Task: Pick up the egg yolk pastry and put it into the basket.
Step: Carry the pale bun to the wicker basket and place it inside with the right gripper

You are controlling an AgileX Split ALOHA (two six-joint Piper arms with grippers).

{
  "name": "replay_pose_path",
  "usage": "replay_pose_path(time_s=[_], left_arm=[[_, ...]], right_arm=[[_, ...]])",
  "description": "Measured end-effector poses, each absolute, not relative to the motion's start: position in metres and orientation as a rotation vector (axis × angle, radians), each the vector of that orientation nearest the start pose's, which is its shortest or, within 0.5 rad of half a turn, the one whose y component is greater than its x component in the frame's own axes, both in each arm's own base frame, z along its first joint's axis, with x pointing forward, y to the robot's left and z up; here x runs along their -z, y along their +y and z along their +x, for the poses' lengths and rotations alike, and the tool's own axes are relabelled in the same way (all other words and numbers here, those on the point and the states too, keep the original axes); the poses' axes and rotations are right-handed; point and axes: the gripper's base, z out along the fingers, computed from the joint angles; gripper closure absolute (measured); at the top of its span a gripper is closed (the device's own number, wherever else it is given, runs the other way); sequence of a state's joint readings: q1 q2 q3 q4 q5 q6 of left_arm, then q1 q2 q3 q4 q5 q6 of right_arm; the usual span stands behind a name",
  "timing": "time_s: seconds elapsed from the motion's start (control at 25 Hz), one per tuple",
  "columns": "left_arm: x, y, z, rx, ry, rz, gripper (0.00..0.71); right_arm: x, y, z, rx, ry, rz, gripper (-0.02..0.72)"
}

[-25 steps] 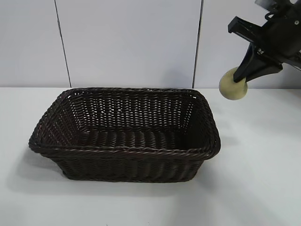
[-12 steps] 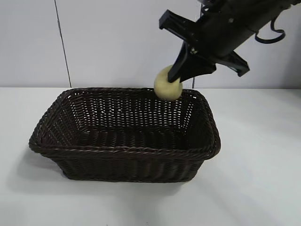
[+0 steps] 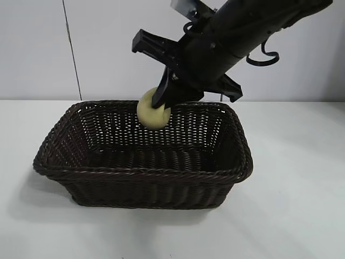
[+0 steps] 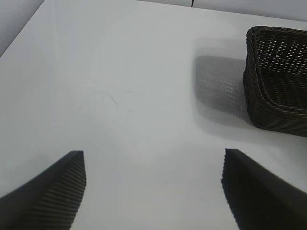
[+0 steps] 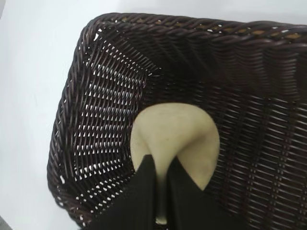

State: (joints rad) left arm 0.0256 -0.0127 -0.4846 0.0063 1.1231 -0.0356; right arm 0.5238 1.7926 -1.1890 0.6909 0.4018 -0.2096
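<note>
**Pastry held over the basket**

Nearest you in the exterior view is the white table [image 3: 291, 216], and on it sits the basket [image 3: 143, 186], dark woven wicker with a braided rim, its long front wall facing the camera. Look past that front wall and you see the basket's floor bare.

Farther back, above the basket, your right gripper [image 3: 161, 102] reaches in from the upper right, tilted downward. Its jaws are clamped on the egg yolk pastry [image 3: 152, 112], a pale yellow ball hanging clear of the wicker, over the basket's open inside. In the right wrist view the pastry [image 5: 175, 139] fills the middle, with the dark fingers [image 5: 139, 191] pinched close together across its near side and the basket's interior [image 5: 110, 91] spread behind it.

Your left gripper [image 4: 153, 187] hovers over bare table well to one side of the basket [image 4: 278, 91], its jaws spread wide with nothing between them. Behind everything stands a pale panelled wall [image 3: 145, 48].
</note>
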Motion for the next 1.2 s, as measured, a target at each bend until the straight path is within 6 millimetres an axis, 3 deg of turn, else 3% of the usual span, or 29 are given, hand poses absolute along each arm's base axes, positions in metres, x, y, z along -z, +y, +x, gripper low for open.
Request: replay_pose_path(time_s=[0.32, 0.44, 0.52, 0.72, 0.8, 1.0, 1.2], left_arm=[[-0.268, 0.0, -0.008, -0.002, 2.108, -0.065, 0.139], [-0.268, 0.0, -0.008, -0.002, 2.108, -0.065, 0.139], [-0.268, 0.0, -0.008, -0.002, 2.108, -0.065, 0.139], [-0.268, 0.0, -0.008, -0.002, 2.108, -0.065, 0.139], [-0.268, 0.0, -0.008, -0.002, 2.108, -0.065, 0.139], [-0.268, 0.0, -0.008, -0.002, 2.108, -0.065, 0.139], [-0.268, 0.0, -0.008, -0.002, 2.108, -0.065, 0.139]], right_arm=[[-0.17, 0.218, 0.337, -0.676, 2.589, -0.171, 0.68], [-0.164, 0.219, 0.338, -0.67, 2.604, -0.166, 0.666], [-0.164, 0.219, 0.338, -0.672, 2.602, -0.162, 0.61], [-0.163, 0.219, 0.336, -0.679, 2.616, -0.166, 0.247], [-0.163, 0.219, 0.334, -0.687, 2.637, -0.176, 0.165], [-0.169, 0.223, 0.331, -0.732, 2.685, -0.226, 0.123], [-0.203, 0.236, 0.34, -0.807, 2.672, -0.323, 0.123]])
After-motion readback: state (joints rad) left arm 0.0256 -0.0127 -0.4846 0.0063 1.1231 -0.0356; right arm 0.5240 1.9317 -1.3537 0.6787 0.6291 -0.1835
